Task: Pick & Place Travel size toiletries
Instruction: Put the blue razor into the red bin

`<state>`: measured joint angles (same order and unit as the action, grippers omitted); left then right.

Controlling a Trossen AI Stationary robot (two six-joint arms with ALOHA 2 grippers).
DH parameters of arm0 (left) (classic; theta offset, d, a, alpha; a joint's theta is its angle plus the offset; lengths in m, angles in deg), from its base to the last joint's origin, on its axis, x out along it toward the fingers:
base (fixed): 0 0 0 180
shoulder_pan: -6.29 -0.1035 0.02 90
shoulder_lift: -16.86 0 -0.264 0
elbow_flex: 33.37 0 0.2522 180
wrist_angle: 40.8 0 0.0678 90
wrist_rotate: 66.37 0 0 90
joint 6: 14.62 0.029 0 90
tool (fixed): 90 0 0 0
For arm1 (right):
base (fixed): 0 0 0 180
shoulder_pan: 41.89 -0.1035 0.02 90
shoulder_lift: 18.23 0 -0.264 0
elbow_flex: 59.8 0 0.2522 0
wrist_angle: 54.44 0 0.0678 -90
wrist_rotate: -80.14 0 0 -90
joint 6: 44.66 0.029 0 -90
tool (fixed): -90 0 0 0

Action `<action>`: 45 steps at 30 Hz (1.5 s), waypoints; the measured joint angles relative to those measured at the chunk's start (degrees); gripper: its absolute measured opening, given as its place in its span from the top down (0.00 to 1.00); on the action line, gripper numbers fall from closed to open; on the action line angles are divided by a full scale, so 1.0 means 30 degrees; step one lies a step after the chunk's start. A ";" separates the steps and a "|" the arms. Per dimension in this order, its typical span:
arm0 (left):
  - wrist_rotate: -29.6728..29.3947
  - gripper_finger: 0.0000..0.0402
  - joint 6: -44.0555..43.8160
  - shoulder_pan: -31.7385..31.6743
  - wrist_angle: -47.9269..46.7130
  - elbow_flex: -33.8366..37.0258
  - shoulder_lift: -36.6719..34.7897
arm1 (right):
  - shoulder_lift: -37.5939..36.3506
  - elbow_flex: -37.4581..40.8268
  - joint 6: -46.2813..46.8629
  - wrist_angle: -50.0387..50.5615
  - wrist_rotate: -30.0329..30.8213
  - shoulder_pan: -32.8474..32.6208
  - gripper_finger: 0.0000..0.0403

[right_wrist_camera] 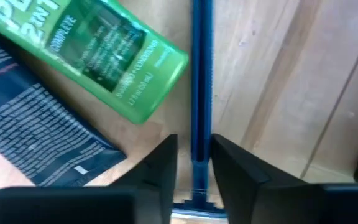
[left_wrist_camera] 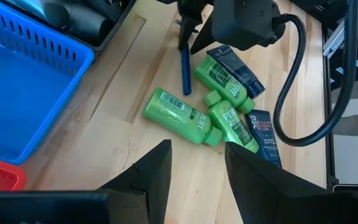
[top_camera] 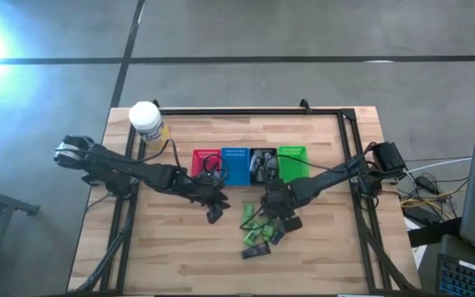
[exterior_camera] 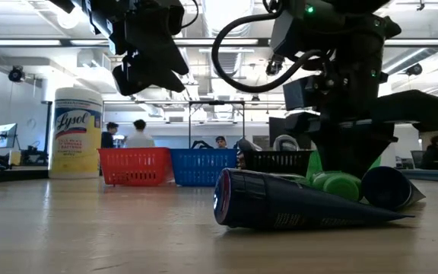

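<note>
The toiletries lie in a loose pile [top_camera: 260, 233] on the wood, in front of the baskets. In the left wrist view I see three green bottles [left_wrist_camera: 179, 115], dark flat tubes [left_wrist_camera: 238, 68] and a thin blue stick [left_wrist_camera: 185, 71]. My right gripper [right_wrist_camera: 195, 140] is down over the blue stick [right_wrist_camera: 201, 74], narrowly open, with one finger on each side of it. A green bottle [right_wrist_camera: 110, 50] and a dark tube [right_wrist_camera: 30, 124] lie beside it. My left gripper [left_wrist_camera: 194, 168] hangs open above the table, left of the pile [top_camera: 214, 213]. My right gripper comes at the blue stick [right_wrist_camera: 201, 118] from above, near one of its ends, with its fingers across the stick. The stick lies flat on the table. One finger [right_wrist_camera: 229, 162] stands at the stick's edge. Whether either finger touches it, I cannot tell.
Four baskets stand in a row behind the pile: red [top_camera: 206, 161], blue [top_camera: 235, 163], black [top_camera: 262, 163] with grey tubes in it, green [top_camera: 293, 161]. A white-capped yellow jar [top_camera: 147, 122] stands at the far left corner. People sit in the room beyond the table.
</note>
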<state>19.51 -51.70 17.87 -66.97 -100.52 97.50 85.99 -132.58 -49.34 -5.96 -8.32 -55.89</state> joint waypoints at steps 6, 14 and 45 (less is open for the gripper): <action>0.0000 0.62 0.0000 0.0000 0.0184 0.0000 -0.0005 | 0.0007 0.0049 0.0831 -0.0087 -0.0168 0.0013 0.92; 0.0007 0.62 -0.0118 0.0000 0.0613 -0.0049 -0.0066 | -0.0507 -0.0080 0.3579 0.0430 0.0165 0.0006 0.94; -0.2018 0.32 0.8255 0.0810 0.3121 -0.3104 0.0823 | -0.5617 -0.3464 0.9659 -0.1282 -0.1011 0.0013 0.94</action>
<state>13.46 -26.93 20.30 -57.61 -109.83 99.97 69.14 -142.97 -20.36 -9.81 -11.35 -55.85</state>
